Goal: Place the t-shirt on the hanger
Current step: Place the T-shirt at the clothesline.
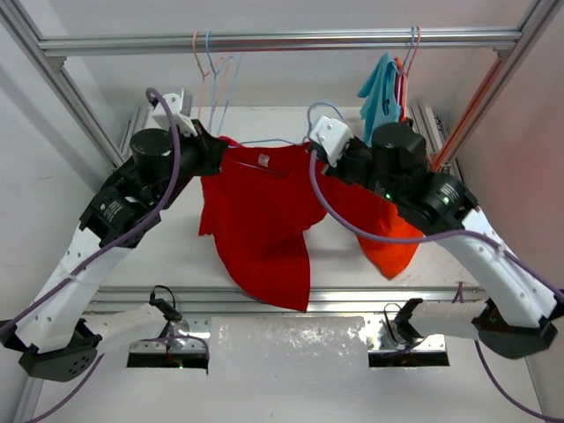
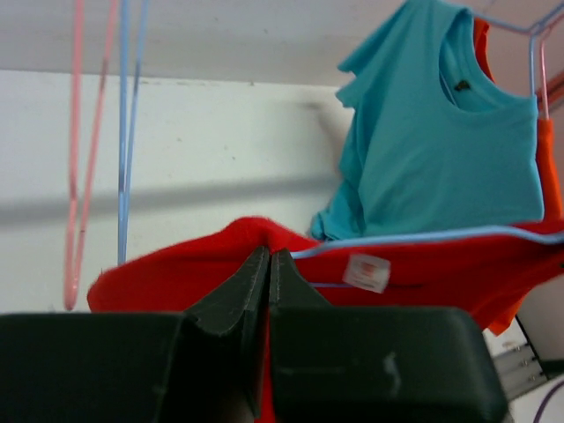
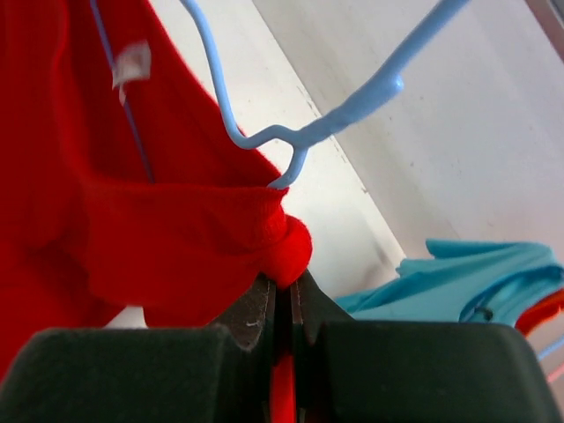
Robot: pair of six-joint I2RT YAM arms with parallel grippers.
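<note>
Left end effector (image 2: 269,260) and right end effector (image 3: 284,286), closed, pinch the t-shirt (image 1: 264,220) over white table (image 1: 172,260), under rail (image 1: 282,40).

Robot lab test cell. Alu frame (image 1: 264,40) w/ white wall panels boxes in a white surface (image 1: 176,260). Left arm (image 1: 115,207) & right arm (image 1: 493,256) bolted at its near edge.

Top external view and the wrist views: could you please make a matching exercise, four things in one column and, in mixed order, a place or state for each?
1. t-shirt
2. hanger
3. light blue shirt
4. pink hanger

A. hangs bare, at the left of the rail
B. hangs at the right of the rail
C. pinched by left gripper and right gripper
D. its hook sticks out of red cloth

Pairs: 1-C, 2-D, 3-B, 4-A.
</note>
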